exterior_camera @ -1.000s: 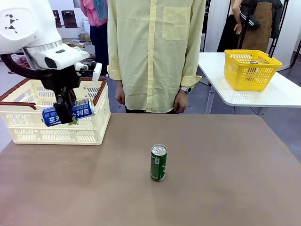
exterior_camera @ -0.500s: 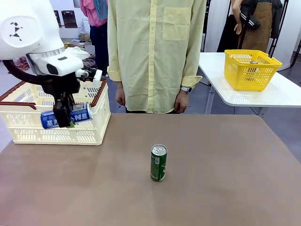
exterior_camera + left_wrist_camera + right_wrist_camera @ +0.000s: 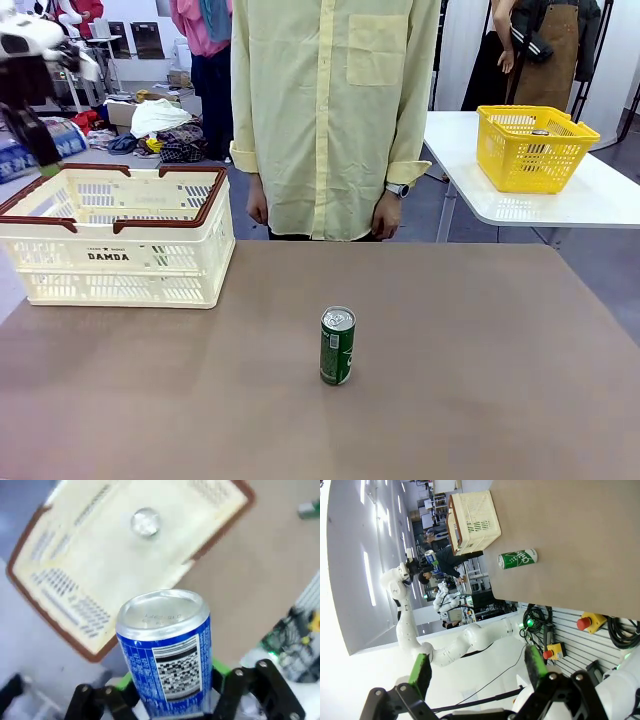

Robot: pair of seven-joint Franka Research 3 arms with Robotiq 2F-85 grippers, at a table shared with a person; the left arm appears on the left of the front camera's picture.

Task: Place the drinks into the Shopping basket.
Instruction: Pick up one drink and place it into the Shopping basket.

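My left gripper (image 3: 35, 135) is high at the far left, above the left end of the Shopping basket (image 3: 115, 235), shut on a blue drink can (image 3: 12, 160). In the left wrist view the blue can (image 3: 167, 655) fills the space between my green pads, silver top up, with the cream basket (image 3: 90, 565) below it. A small round silver top (image 3: 145, 521) shows inside the basket. The dark green can (image 3: 337, 345) stands upright mid-table. My right gripper (image 3: 477, 667) is open and holds nothing, far back from the green can (image 3: 518, 558).
A person in a pale yellow shirt (image 3: 330, 120) stands at the table's far edge, hands hanging down. A yellow basket (image 3: 535, 148) sits on a white side table at the right. Bare brown tabletop (image 3: 480, 350) surrounds the green can.
My left arm has risen and swung left with the blue can, from in front of the basket's near wall to high above its left end. The green can has not moved.
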